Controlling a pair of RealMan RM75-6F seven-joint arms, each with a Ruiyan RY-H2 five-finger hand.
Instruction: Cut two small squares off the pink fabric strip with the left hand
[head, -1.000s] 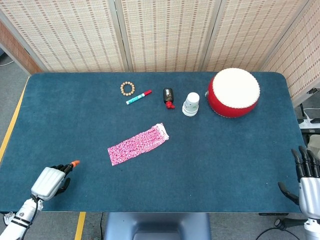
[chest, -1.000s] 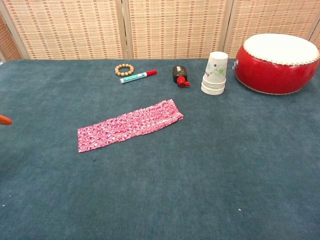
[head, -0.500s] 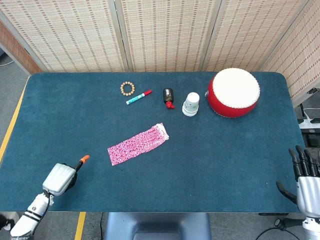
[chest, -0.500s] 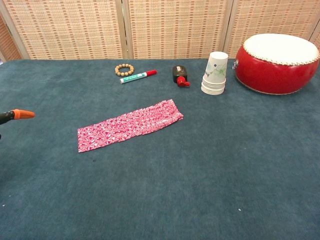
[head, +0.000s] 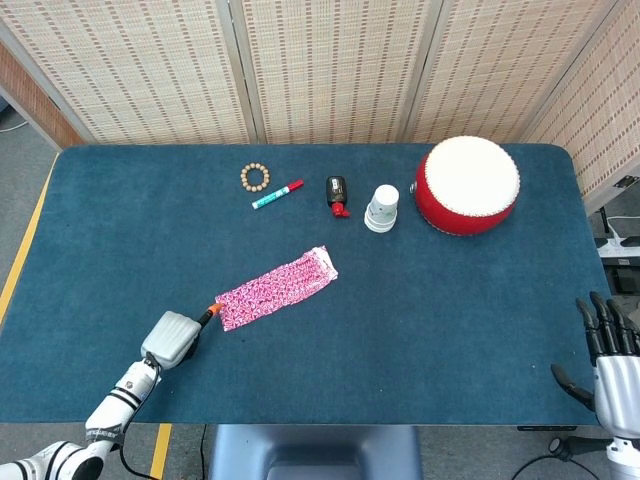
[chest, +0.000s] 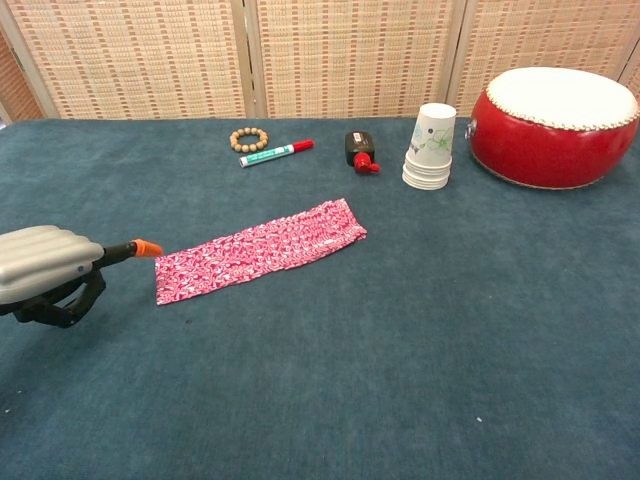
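The pink patterned fabric strip (head: 277, 288) (chest: 260, 249) lies flat and slanted near the middle of the blue table. My left hand (head: 172, 338) (chest: 45, 265) is just off the strip's near-left end, holding nothing, a black finger with an orange tip (head: 212, 310) (chest: 145, 248) stretched out. The tip points at the strip's left end and almost touches it. My right hand (head: 612, 365) hangs off the table's front right corner, fingers apart and holding nothing; it shows in the head view only.
Along the far side lie a bead bracelet (head: 255, 177), a red and green marker (head: 277, 194), a small black and red bottle (head: 337, 195), a stack of paper cups (head: 381, 208) and a red drum (head: 467, 185).
My left hand has travelled right and forward from the table's front left corner, bringing the orange tip up to the strip's left end. The right hand and the fabric have stayed put.
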